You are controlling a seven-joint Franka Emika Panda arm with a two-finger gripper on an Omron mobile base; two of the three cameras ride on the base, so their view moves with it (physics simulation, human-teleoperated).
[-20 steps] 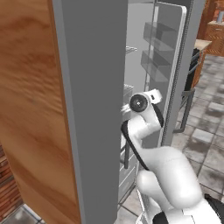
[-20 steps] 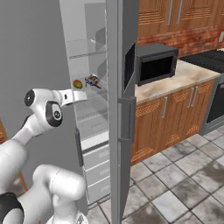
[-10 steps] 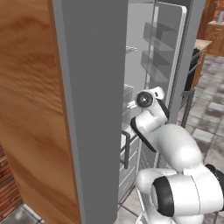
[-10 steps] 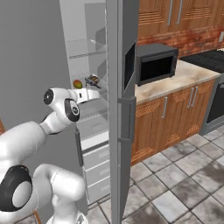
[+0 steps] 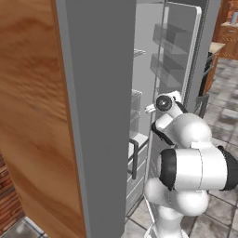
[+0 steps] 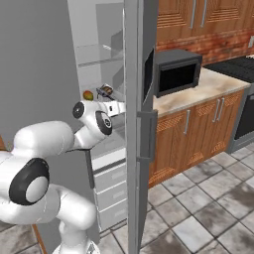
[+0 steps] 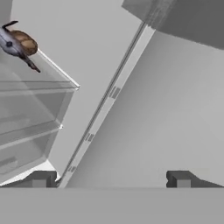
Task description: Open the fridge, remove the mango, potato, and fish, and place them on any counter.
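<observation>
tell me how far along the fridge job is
Done: the fridge stands open. In hand: nothing yet; the gripper is open and empty, pushing the fridge door wider from the inside. Left: the mango, potato and fish all sit on a shelf inside, and each has yet to go to a counter.

Grey tiled floor, brick wall, wooden cabinets (a black microwave sits on top).

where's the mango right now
In the right base view the mango sits on a clear fridge shelf, just left of the fish and beyond the arm's wrist.
</observation>
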